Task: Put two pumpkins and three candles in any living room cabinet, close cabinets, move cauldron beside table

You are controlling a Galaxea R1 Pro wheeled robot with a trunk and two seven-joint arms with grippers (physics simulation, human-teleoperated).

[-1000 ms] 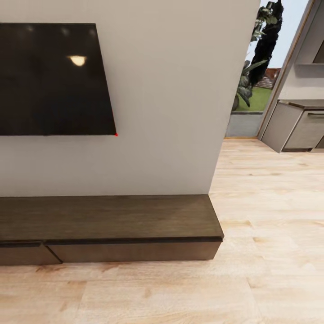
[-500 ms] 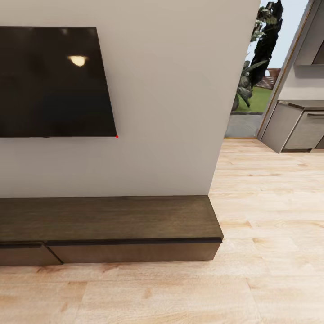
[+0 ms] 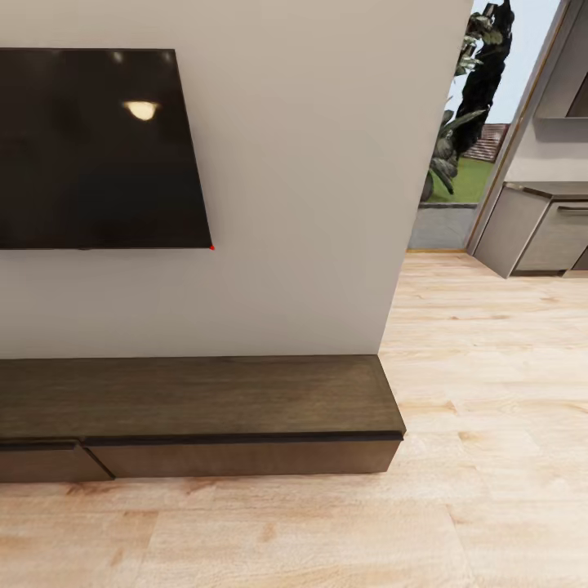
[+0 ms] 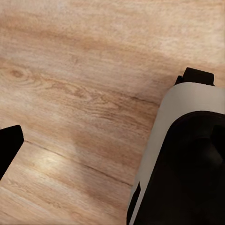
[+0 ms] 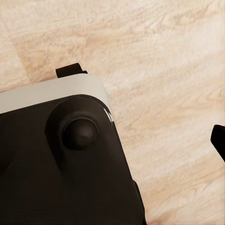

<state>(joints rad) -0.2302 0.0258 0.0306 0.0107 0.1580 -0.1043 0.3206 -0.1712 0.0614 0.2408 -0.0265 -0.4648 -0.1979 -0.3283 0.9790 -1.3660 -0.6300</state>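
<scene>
The long low dark brown cabinet runs along the foot of the white wall in the head view, its right end near the middle of the picture. Its flat fronts look shut and nothing lies on its top. The pumpkins, the candles and the cauldron are out of view. In the left wrist view one black fingertip pokes in at the frame edge over bare wooden floor, beside my grey-and-black base. In the right wrist view another black fingertip sits at the edge, with nothing held.
A black TV screen hangs on the wall above the cabinet. To the right of the wall, light wood floor leads to a glass door with plants and grey kitchen units.
The head view has shifted slightly, so the TV sits a little lower in the picture than one second ago. Nothing in the room has moved.
</scene>
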